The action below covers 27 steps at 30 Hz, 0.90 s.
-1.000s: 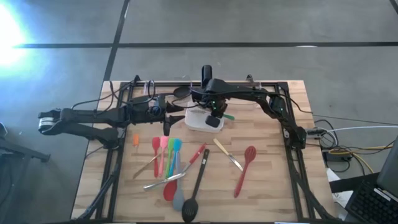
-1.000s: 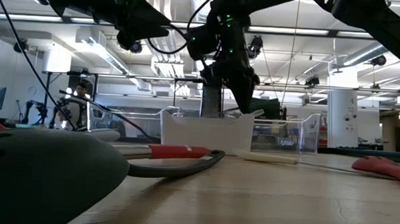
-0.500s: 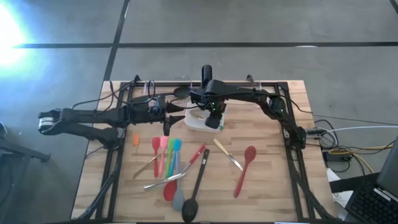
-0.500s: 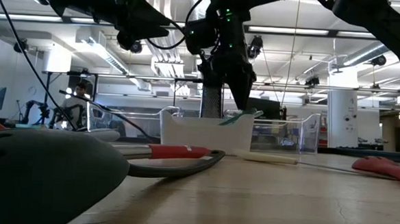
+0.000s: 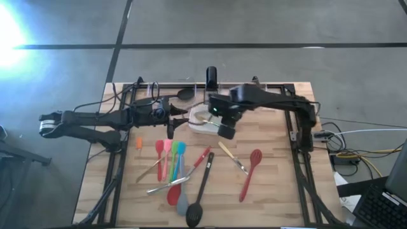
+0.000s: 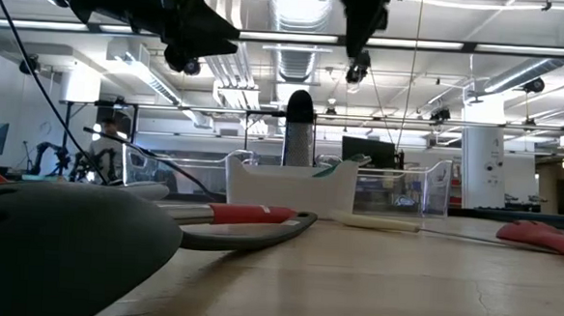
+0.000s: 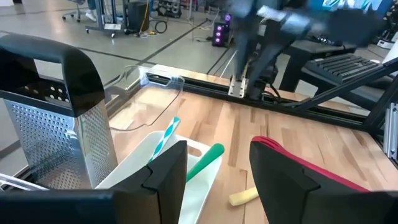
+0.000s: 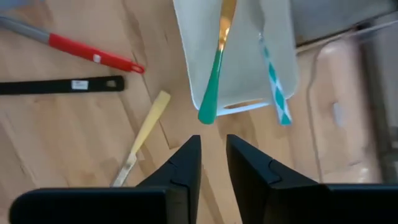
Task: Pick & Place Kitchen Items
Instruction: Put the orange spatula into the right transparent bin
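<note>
A green-handled utensil lies in the white dish, its handle end sticking out over the dish's right rim. A teal-checked handle lies beside it. My right gripper hangs high above the dish's near edge, pointing down. Its fingers stand a narrow gap apart with nothing between them. My left gripper waits open and level, left of the dish. Several loose utensils lie on the near table: red spatulas, a black slotted spoon, a red slotted spoon and a cream-handled knife.
A metal grater stands behind the dish, also showing in the low view. Clear plastic bins stand at the far side. A black frame rail runs round the table. Bare wood lies right of the red slotted spoon.
My right gripper has risen quickly out of the white dish, tipping to point more steeply down. The green-handled utensil stays behind in the dish, leaning on its rim.
</note>
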Motion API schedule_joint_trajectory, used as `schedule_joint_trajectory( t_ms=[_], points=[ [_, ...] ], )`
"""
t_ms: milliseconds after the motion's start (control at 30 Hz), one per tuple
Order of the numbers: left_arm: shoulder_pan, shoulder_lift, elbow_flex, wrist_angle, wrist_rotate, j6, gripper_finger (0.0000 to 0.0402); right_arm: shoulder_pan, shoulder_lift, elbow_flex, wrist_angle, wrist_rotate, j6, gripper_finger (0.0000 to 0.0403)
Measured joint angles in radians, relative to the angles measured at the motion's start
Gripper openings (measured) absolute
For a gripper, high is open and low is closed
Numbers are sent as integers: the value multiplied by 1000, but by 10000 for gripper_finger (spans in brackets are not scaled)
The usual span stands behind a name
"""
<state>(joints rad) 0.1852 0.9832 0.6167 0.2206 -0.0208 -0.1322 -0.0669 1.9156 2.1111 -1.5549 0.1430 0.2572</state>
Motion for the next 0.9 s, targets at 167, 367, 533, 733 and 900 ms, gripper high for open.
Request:
schedule_joint_trajectory(
  t_ms=[167,367,533,733,900],
  points=[
    [0,-1,0,0,0,0,179,114,-120,-58,22,189,91,48],
    [0,-6,0,-3,2,-4,179,244,-256,-196,35,332,229,33],
    [0,-6,0,-52,10,-70,179,338,-363,-368,93,403,344,27],
    [-3,-20,94,-457,60,-139,179,397,-456,-586,210,407,394,27],
    [-37,-11,238,-927,-87,-293,179,396,-506,-731,297,407,396,27]
  ],
)
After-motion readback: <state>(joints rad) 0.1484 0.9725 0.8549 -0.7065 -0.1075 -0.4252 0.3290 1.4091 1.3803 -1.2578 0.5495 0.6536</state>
